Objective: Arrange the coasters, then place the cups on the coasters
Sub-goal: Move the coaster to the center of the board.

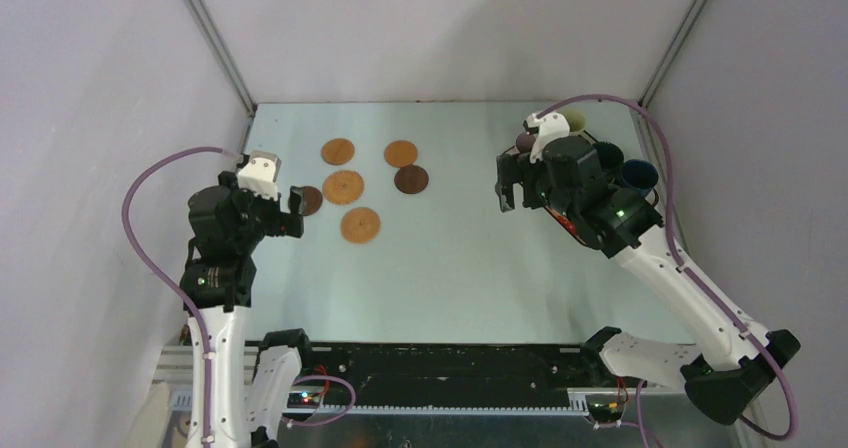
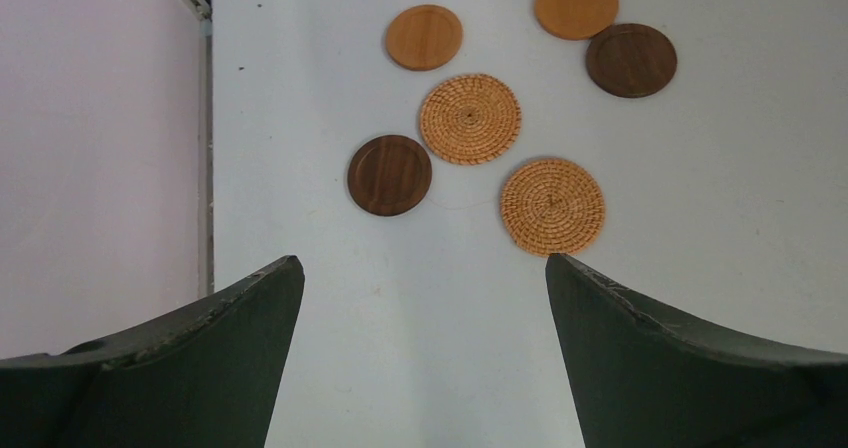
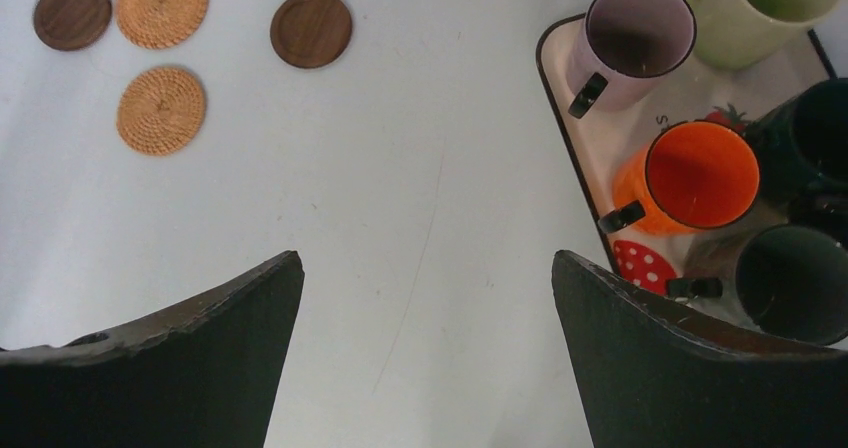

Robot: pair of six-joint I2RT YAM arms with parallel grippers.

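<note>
Your left gripper (image 2: 422, 264) hangs wide open and empty over the six coasters (image 2: 470, 119), loosely scattered far left on the table (image 1: 450, 258). Your right gripper (image 3: 425, 260), equally spread, hovers beside the tray (image 3: 690, 96) holding the cups (image 3: 700, 173), likely so each arm covers its own job.

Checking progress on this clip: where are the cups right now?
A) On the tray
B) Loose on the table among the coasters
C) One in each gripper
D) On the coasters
A: the right wrist view shows the cups standing together on the tray, while the coasters lie bare on the table.
</note>
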